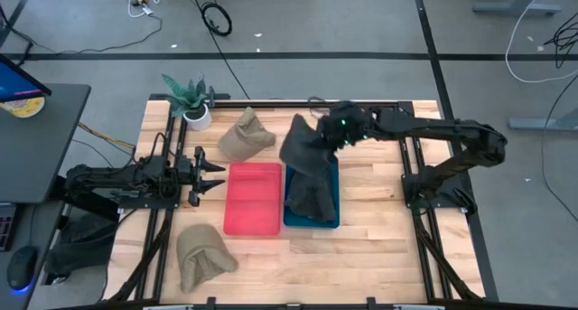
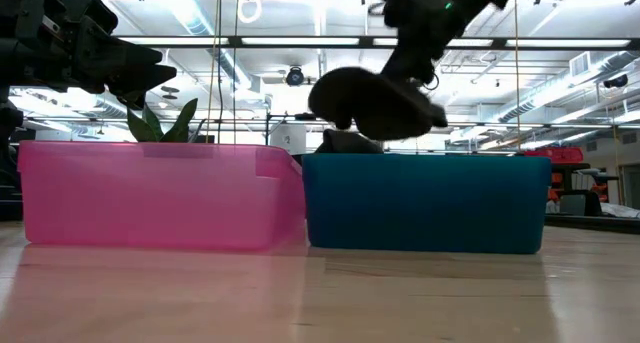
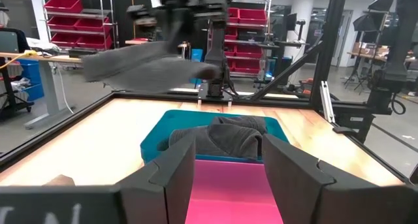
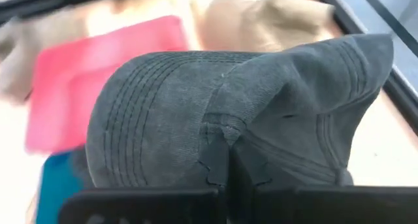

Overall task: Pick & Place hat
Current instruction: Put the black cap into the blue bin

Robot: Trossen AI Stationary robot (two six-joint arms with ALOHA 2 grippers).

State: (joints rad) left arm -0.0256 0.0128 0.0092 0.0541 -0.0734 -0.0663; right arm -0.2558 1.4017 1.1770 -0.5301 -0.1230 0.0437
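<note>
My right gripper (image 1: 327, 140) is shut on a dark grey hat (image 1: 302, 147), which hangs in the air over the far end of the blue bin (image 1: 332, 221). A second dark grey hat (image 1: 312, 194) lies inside that bin. The pink bin (image 1: 253, 200) stands directly left of the blue one. One tan hat (image 1: 244, 138) lies on the table near the far edge, and another (image 1: 203, 256) near the front left. My left gripper (image 1: 212, 174) waits open at the table's left, pointing level toward the pink bin. My right gripper pinches a bunched fold of the hat's crown (image 4: 219, 129) between its two fingers (image 4: 215, 168). It comes from above, slanting down from the table's right. The hat is lifted clear and hangs below the fingers (image 2: 375, 103), with its stitched brim (image 4: 130, 119) pointing toward the front of the table.
A potted plant (image 1: 194, 104) stands at the far left corner of the table. Bare wood lies in front of both bins and to the right of the blue bin, up to the right arm's base (image 1: 433, 188).
</note>
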